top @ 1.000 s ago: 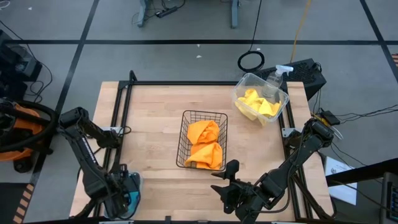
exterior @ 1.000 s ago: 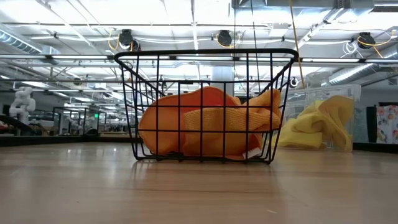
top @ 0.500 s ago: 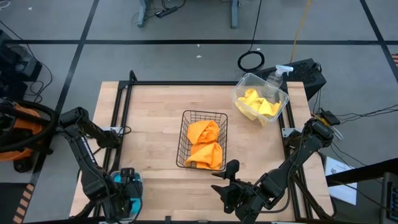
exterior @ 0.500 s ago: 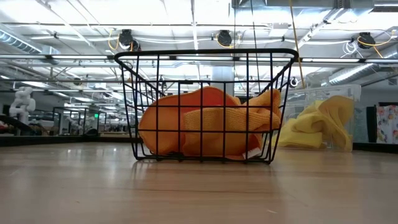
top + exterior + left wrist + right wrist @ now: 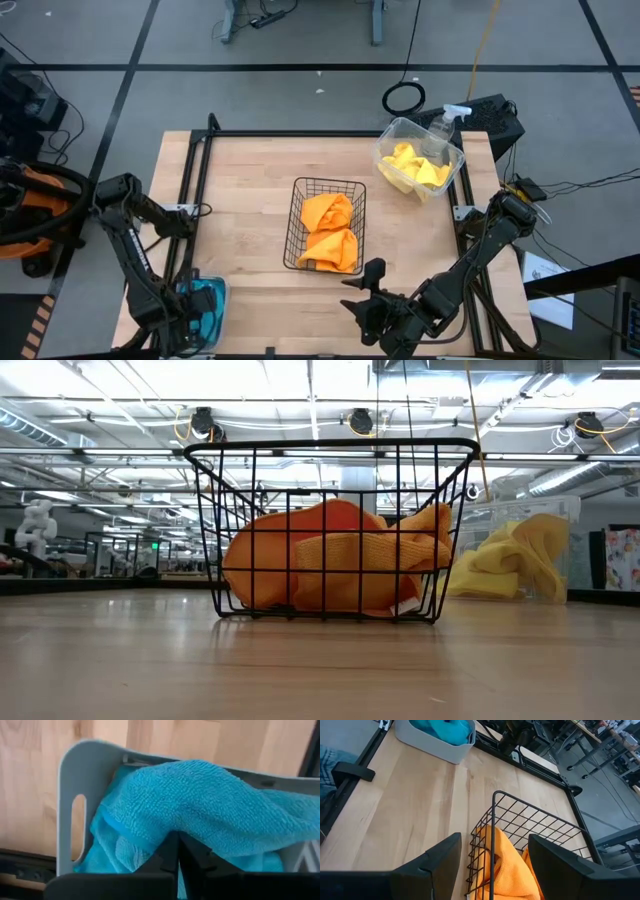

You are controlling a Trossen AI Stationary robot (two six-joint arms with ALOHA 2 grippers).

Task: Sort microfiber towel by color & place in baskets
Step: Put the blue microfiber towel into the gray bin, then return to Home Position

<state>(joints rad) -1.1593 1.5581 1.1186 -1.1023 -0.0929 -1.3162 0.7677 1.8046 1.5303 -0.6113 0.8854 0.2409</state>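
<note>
Tabletop (image 5: 250,190): teal towel (image 5: 200,810) draped lengthwise along grey tray (image 5: 70,780).

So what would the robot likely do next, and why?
Probably lift the left end effector clear and retreat. Its fingers are shut, empty above the teal towels lying in the grey tray; orange ones fill the wire basket, yellow ones the clear tub. Sorting looks finished.

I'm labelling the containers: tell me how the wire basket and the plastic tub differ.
The wire basket is black open mesh with straight sides; the tub is clear plastic with rounded corners. The basket holds orange towels; the tub holds yellow towels. The basket sits mid-table; the tub sits at a far corner beside a spray bottle. Both are open-topped.
</note>
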